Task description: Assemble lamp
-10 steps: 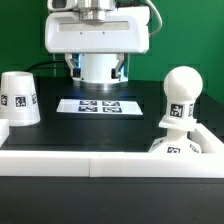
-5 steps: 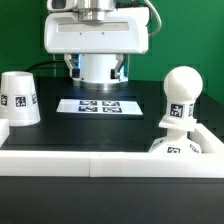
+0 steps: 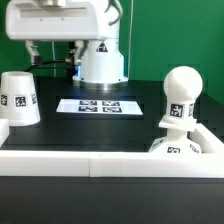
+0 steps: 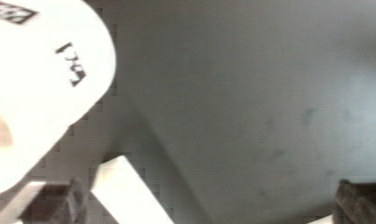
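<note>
White plastic truncated-cone shade (image 3: 20, 98) is sitting at nine o'clock on the black counter (image 3: 110, 195); I'm seeing the claw (image 4: 211, 200) released, holding nothing, apparently readying a grasp.

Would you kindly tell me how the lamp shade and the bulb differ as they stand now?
The shade is a truncated cone; the bulb is a round head on a stem. The shade stands at the exterior view's left, the bulb at its right, on a tagged part. Both are white, upright and tagged.
</note>
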Robot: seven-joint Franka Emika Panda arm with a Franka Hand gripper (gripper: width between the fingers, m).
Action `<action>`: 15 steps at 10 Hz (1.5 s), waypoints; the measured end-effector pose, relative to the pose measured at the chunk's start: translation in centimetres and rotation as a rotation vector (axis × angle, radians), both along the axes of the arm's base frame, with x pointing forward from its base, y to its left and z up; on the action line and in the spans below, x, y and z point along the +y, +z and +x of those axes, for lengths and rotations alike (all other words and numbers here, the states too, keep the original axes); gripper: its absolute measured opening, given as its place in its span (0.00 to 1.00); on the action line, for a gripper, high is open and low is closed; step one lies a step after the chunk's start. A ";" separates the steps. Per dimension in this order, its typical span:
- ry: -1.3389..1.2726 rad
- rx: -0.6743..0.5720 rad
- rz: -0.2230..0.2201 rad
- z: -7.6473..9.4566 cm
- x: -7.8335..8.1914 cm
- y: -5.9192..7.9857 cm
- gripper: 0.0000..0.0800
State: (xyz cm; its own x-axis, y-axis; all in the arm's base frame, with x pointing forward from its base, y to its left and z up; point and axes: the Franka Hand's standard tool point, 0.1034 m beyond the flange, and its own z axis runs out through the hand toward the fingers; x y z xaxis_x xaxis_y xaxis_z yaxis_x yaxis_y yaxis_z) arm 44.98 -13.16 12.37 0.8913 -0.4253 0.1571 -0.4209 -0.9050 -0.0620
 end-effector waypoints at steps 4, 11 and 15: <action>-0.005 0.016 -0.017 -3.3 -1.6 -1.6 0.87; 0.029 0.024 -0.036 -3.6 -2.3 -2.1 0.87; 0.050 0.019 -0.046 -3.7 -2.5 -2.1 0.87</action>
State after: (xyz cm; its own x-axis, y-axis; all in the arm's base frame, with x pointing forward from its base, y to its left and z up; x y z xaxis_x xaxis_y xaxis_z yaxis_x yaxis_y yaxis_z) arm 41.31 -15.65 10.23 0.9142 -0.3729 0.1585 -0.3759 -0.9266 -0.0118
